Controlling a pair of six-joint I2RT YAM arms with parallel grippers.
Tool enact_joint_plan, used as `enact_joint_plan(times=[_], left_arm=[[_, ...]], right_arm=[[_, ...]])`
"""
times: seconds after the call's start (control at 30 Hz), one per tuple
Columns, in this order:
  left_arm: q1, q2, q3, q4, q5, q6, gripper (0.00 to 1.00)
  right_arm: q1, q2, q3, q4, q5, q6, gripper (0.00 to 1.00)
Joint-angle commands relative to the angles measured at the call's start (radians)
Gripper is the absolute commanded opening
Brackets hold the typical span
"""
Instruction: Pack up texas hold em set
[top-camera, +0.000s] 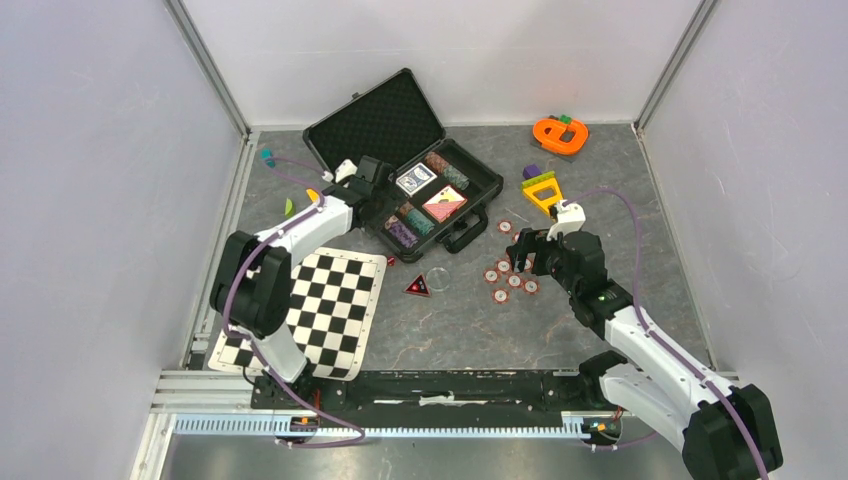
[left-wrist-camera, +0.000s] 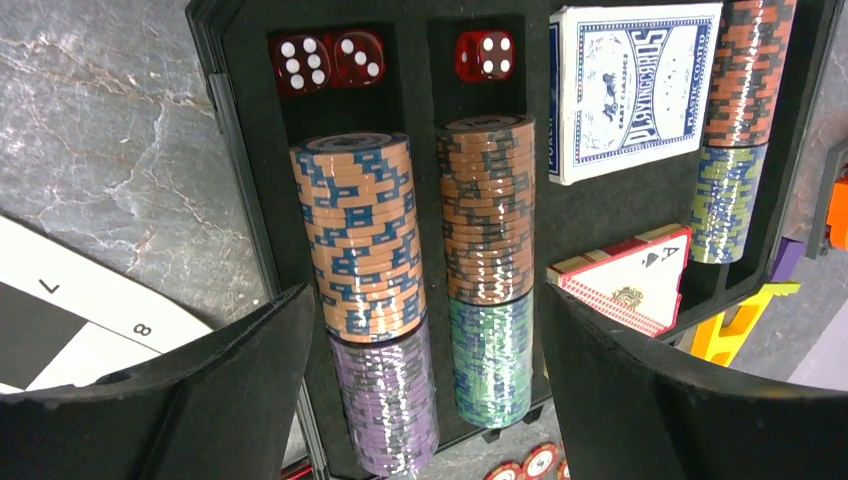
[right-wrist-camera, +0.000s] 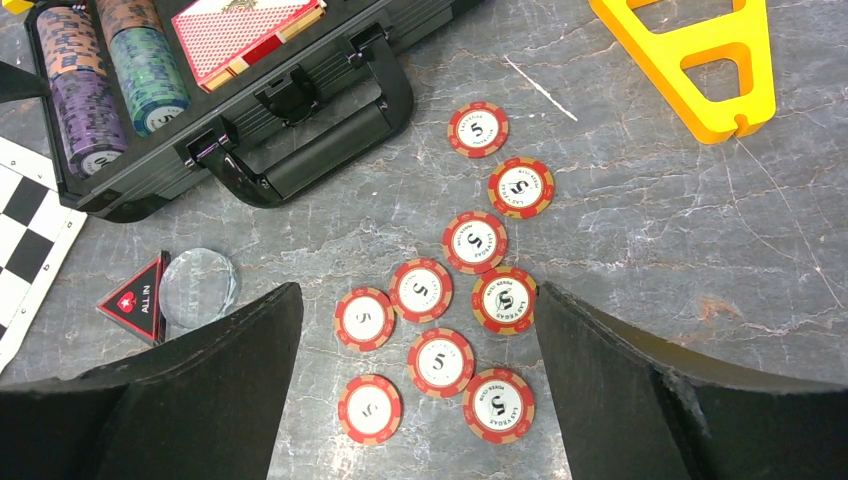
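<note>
The black briefcase (top-camera: 378, 118) lies open at the back centre, foam lid raised. Its tray (left-wrist-camera: 430, 90) holds coloured chip stacks (left-wrist-camera: 360, 230), red dice (left-wrist-camera: 330, 60), a blue card deck (left-wrist-camera: 630, 90) and a red card deck (left-wrist-camera: 635, 285). My left gripper (top-camera: 374, 186) hovers over the tray's left end, open and empty, above the stacks (left-wrist-camera: 430, 400). Several red-white poker chips (top-camera: 514, 281) lie loose on the table right of the case handle (right-wrist-camera: 330, 140). My right gripper (top-camera: 520, 258) is open and empty just above these chips (right-wrist-camera: 440, 362), its jaws either side of the cluster (right-wrist-camera: 420, 390).
A black-white checkered mat (top-camera: 330, 300) lies front left. A red triangular "ALL IN" marker (right-wrist-camera: 135, 300) and a clear disc (right-wrist-camera: 197, 288) sit near the case front. A yellow toy (right-wrist-camera: 700, 60) and an orange toy (top-camera: 559, 133) lie back right. Walls enclose the table.
</note>
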Motion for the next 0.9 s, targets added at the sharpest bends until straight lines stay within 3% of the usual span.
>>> enact_joint_plan(times=[0.0, 0.1, 0.4, 0.63, 0.73, 0.87], left_arm=[[-0.006, -0.061, 0.003, -0.026, 0.002, 0.025, 0.85], [-0.005, -0.082, 0.004, -0.039, -0.027, 0.038, 0.76], [-0.004, -0.168, 0.027, -0.069, -0.141, 0.166, 0.34], [0.013, -0.125, 0.058, -0.006, -0.185, 0.295, 0.02], [0.025, -0.079, 0.081, 0.064, -0.145, 0.447, 0.02], [0.044, -0.008, 0.153, 0.026, -0.155, 0.548, 0.02]], right_arm=[[0.003, -0.004, -0.002, 0.031, -0.008, -0.006, 0.91], [0.003, -0.005, -0.003, 0.030, -0.008, -0.007, 0.91], [0.003, -0.007, -0.004, 0.027, -0.006, -0.008, 0.91], [0.003, -0.002, -0.002, 0.025, -0.010, -0.007, 0.91], [0.003, -0.002, -0.002, 0.024, -0.010, -0.010, 0.91], [0.003, 0.004, -0.001, 0.023, -0.011, -0.011, 0.91]])
